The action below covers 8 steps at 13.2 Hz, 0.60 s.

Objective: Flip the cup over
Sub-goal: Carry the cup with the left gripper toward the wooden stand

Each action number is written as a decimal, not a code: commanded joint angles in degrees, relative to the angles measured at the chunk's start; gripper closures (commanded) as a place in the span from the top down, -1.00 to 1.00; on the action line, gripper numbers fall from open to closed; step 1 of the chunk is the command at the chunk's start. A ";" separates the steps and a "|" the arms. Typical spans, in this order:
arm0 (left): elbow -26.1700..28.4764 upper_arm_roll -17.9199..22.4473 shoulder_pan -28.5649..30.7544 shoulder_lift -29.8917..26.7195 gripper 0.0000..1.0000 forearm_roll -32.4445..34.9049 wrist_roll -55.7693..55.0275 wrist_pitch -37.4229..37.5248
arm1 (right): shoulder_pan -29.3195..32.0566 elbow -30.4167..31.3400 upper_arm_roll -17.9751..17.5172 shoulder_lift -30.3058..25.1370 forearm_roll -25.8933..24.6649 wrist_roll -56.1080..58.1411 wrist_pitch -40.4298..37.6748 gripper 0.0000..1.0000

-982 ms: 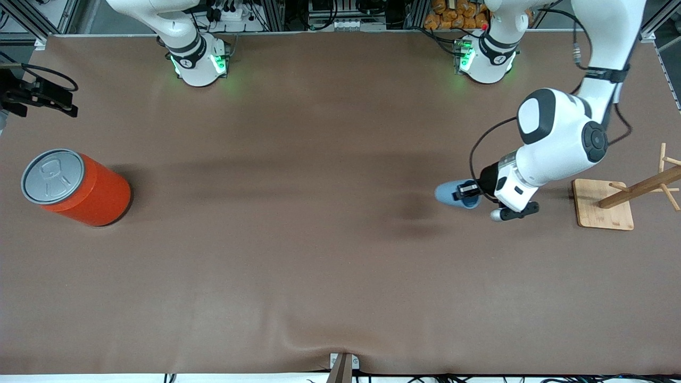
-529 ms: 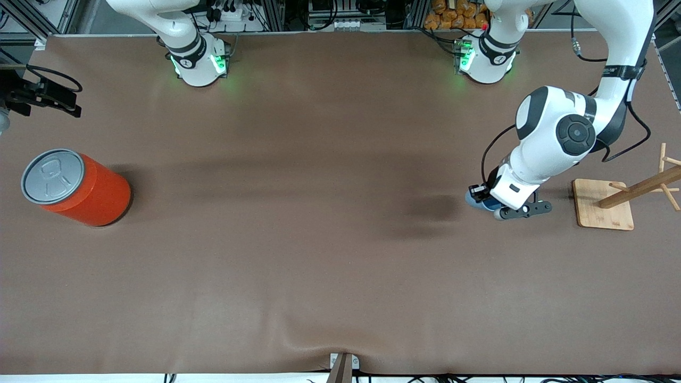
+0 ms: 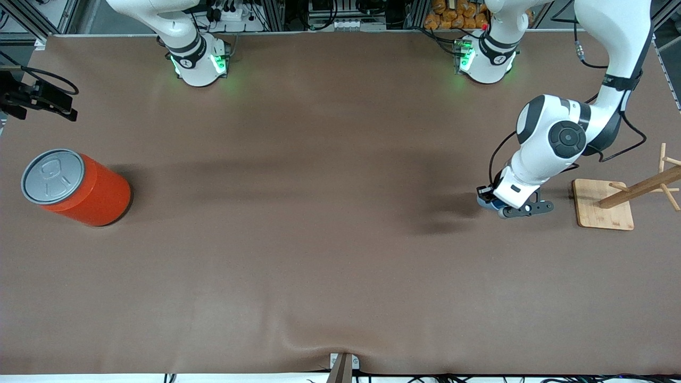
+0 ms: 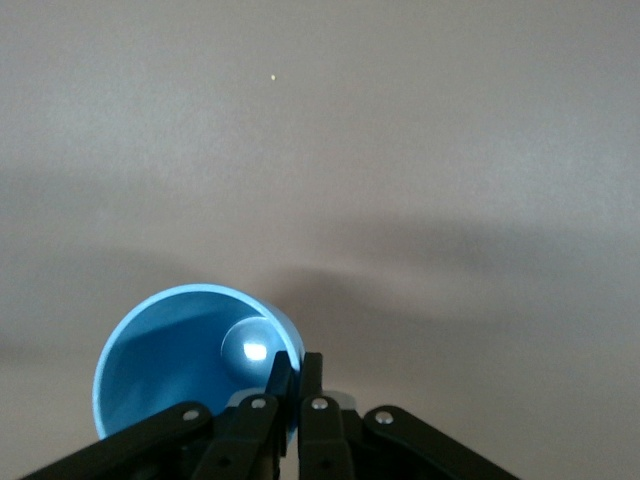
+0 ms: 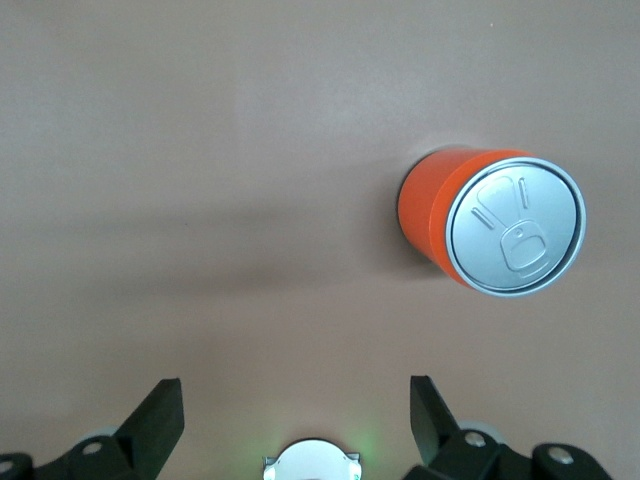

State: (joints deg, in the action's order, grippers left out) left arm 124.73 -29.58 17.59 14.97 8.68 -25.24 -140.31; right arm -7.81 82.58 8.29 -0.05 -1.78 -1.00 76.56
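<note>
1. The left gripper (image 3: 492,205) is down low over the mat near the left arm's end of the table, and it's got the cup (image 4: 190,365) pinched by the rim: one finger inside, one finger (image 4: 318,400) outside, clamped tight on the wall.
2. In the left wrist view the cup's mouth faces up toward the camera, so you look right into the light-blue inside with a shiny spot on the bottom. Whether it's touching the table or just off it, I can't tell.
3. From the front camera the cup (image 3: 496,205) is mostly hidden under the wrist, just a sliver of blue poking out.
4. Just beside it, further toward the left arm's end of the table, sits a wooden stand (image 3: 604,204) with a flat square base and a peg pole leaning out of it. Not touching the gripper.
5. The right gripper (image 5: 295,415) is parked up high at the right arm's end of the table, fingers spread wide with nothing in them. That arm's just waiting.
6. Under it, a bit nearer the front camera, stands the big orange can (image 3: 74,187) with the grey lid, upright, well apart from the cup.
7. Everything's on a brown mat (image 3: 298,255).
</note>
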 commanded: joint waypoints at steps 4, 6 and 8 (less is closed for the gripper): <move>3.07 -0.57 1.04 2.34 -1.00 4.68 -1.65 -9.02 | 3.58 -0.14 -0.12 0.40 3.26 -0.41 3.42 1.00; 2.98 -0.57 1.04 2.00 0.12 5.12 -1.65 -8.84 | 3.33 0.03 -0.20 0.32 3.36 -0.23 3.34 1.00; 2.19 -0.74 1.04 0.68 1.00 5.12 -1.92 -6.23 | 2.63 0.12 -0.38 0.40 2.75 -0.23 3.25 1.00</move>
State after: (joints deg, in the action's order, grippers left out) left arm 126.97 -29.73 18.02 17.10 12.17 -25.27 -147.89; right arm -5.03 82.68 8.45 0.36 0.49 -0.92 79.72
